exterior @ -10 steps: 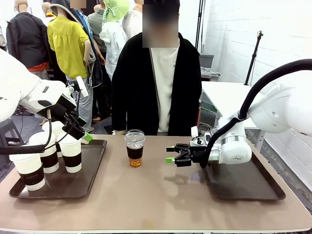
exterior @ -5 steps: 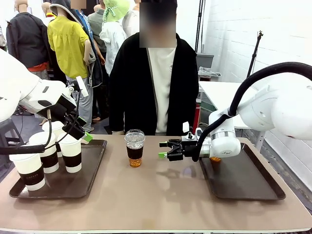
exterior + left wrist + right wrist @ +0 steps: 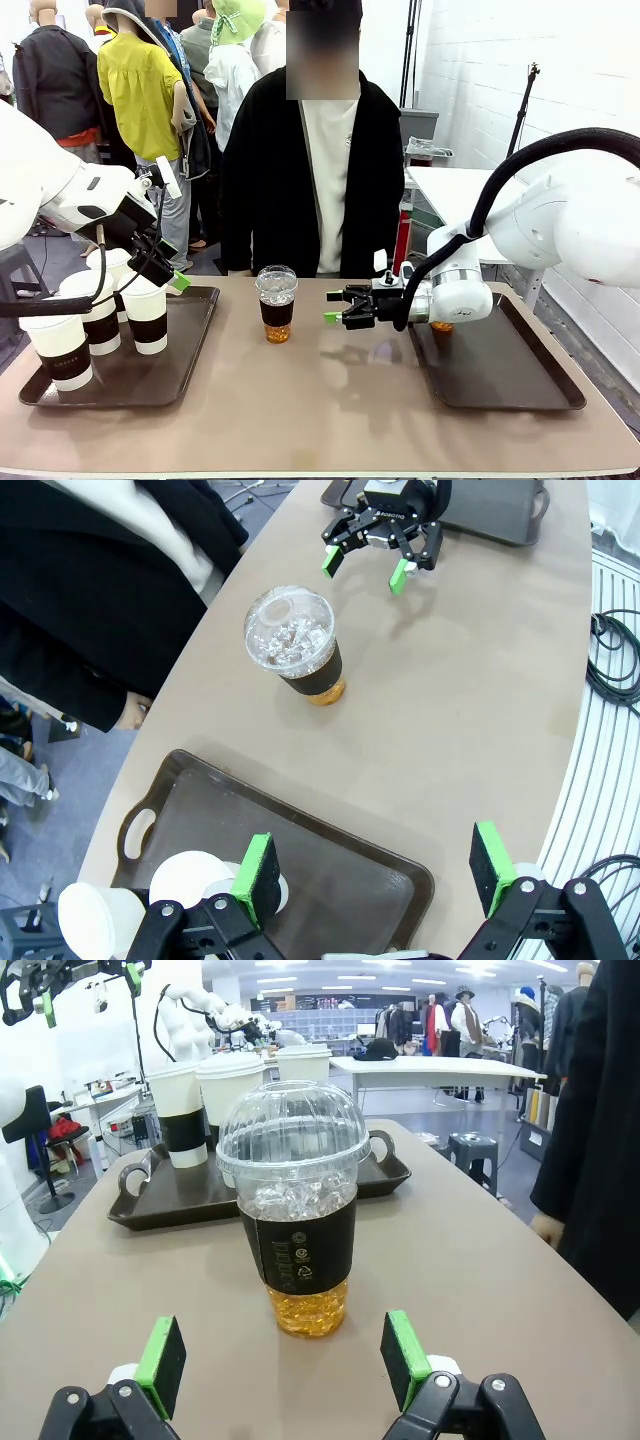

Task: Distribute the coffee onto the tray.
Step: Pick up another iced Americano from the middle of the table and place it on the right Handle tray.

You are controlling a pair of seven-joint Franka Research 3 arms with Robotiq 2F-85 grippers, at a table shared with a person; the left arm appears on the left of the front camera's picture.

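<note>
One iced coffee, upright (dome up)

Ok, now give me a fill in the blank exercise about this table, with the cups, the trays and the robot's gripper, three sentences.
1. The dome-lidded cup stands on the ___, between the left tray and the right tray.
2. The right gripper is ___ and points at that cup without touching it.
3. The white lidded cups stand on the ___ tray.
Missing words: table; open; left.
</note>
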